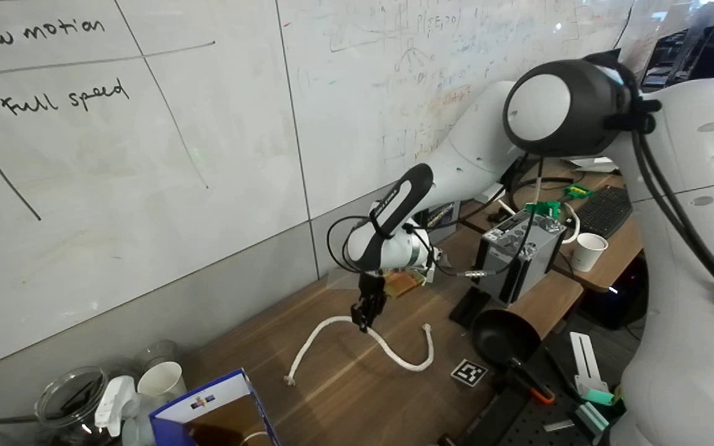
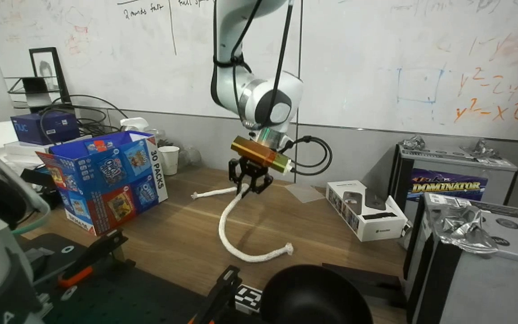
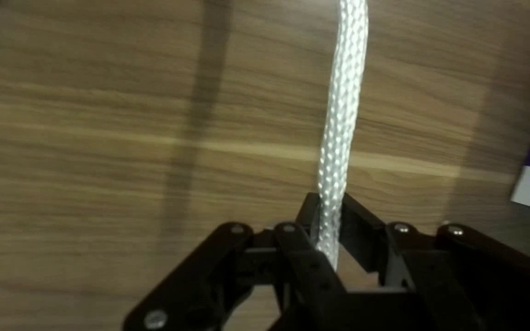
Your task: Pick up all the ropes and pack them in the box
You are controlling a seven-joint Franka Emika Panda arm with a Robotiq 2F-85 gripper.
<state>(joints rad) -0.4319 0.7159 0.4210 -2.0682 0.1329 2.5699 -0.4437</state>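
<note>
Pinching the rope (image 3: 341, 115) between its two fingers (image 3: 361, 225), the gripper (image 3: 329, 216) is closed down tightly, and no clear gap is left on either side of it in the wrist view. The rope is held somewhere along its middle rather than by an end. The held part may be raised from the table (image 2: 173, 229), though how far cannot be judged; both ends are laid slack, on opposite sides of the gripper. Farther out, the box (image 2: 119, 198) is set on the same table, mouth upward, near one end of the rope but well apart from the gripper, with a cup (image 2: 169, 159) just beside it. Inside the box, what seems to be part of another rope (image 1: 255, 435) is glimpsed, cut off by the edge of an exterior view. Toward the opposite end of the held rope, a pan (image 2: 315, 292) is placed. By judgement, the pick-up of this rope is the step in hand: the grasp is made, and the carry is not yet done. For the next move, a straight lift is called for, high enough for both tails to be hung clear of the table and then of the box's walls; after that, the rope should be lowered through the mouth far enough for both tails to be gathered inside before it is let go. Because it is gripped mid-length, one tail could be draped over the rim.
</note>
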